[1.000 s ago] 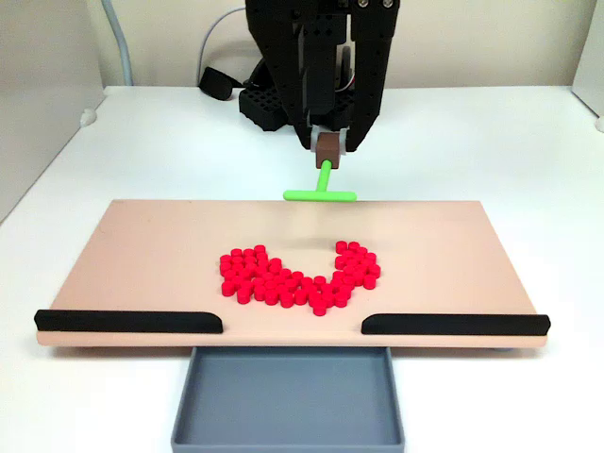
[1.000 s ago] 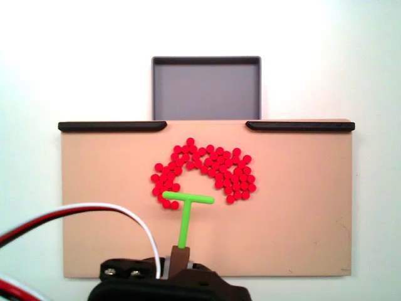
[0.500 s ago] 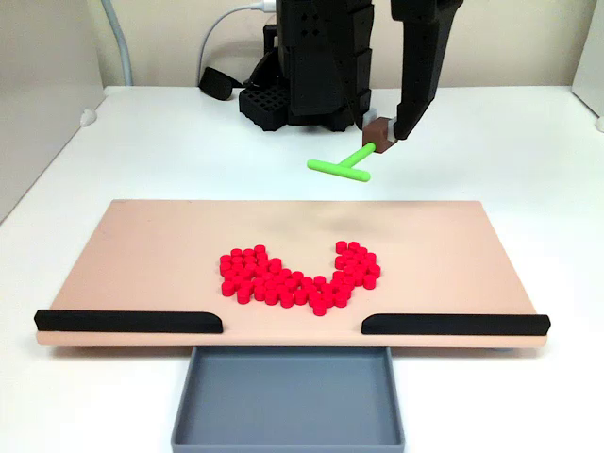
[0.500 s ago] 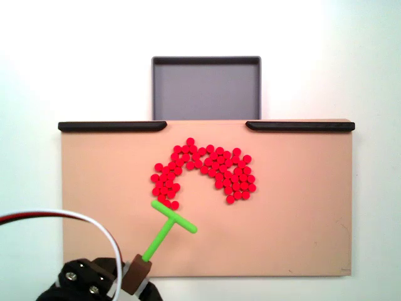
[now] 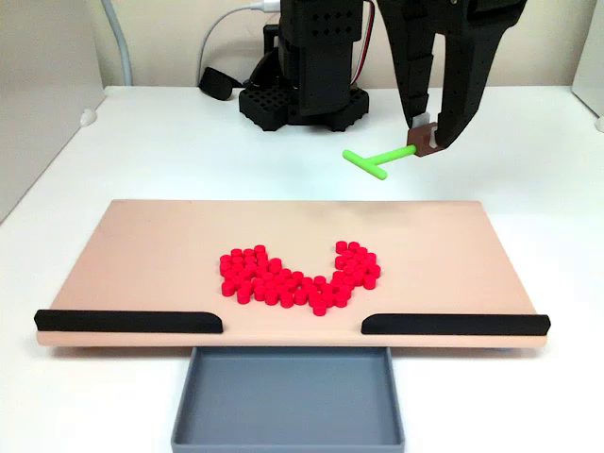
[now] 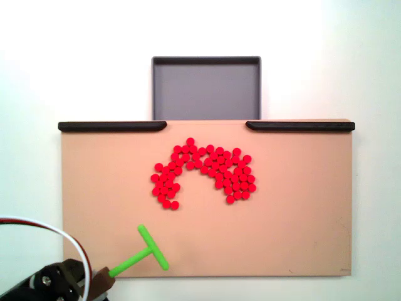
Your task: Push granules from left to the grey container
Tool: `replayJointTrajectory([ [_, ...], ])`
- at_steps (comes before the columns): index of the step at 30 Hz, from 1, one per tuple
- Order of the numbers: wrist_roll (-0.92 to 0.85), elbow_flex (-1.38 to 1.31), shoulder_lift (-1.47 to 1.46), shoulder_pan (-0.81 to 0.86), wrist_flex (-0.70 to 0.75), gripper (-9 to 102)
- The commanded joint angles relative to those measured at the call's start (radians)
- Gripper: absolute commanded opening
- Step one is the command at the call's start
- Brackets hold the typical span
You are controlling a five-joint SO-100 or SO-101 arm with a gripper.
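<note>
1. Now the gripper (image 5: 427, 140) hangs at the upper right of the front-facing fixed view, above the white table (image 5: 142, 151) behind the far edge of the tan board (image 5: 151, 255).
2. Its jaws are pinched on the brown block at the end of the green T-shaped pusher (image 5: 376, 161), whose crossbar points left and hangs in the air, clear of the board.
3. From above, the gripper (image 6: 94, 287) sits in the lower left corner, with the pusher (image 6: 143, 256) angled up and to the right, its crossbar over the lower left part of the board (image 6: 301, 219).
4. The granules (image 5: 297, 276) lie mid-board in a curved red cluster, well apart from the pusher.
5. Seen from above, the granules (image 6: 203, 172) form an arch in the centre of the frame, open toward the bottom.
6. Two black strips (image 6: 113, 126) edge the board's upper side in the top-down view, with a gap between them.
7. The grey container (image 6: 206, 61) sits just beyond that gap, top centre; in the front-facing view the container (image 5: 288, 441) is at the bottom centre, and I see no red in it.
</note>
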Motion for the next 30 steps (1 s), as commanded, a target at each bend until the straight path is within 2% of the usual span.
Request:
replayJointTrajectory([
  [1, 0.095, -0.051, -0.011, -0.020, -0.006, 0],
  [21, 0.437, -0.305, -0.288, -0.058, -0.048, 0],
  [30, 0.511, -0.422, -0.402, -0.051, -0.048, 0],
])
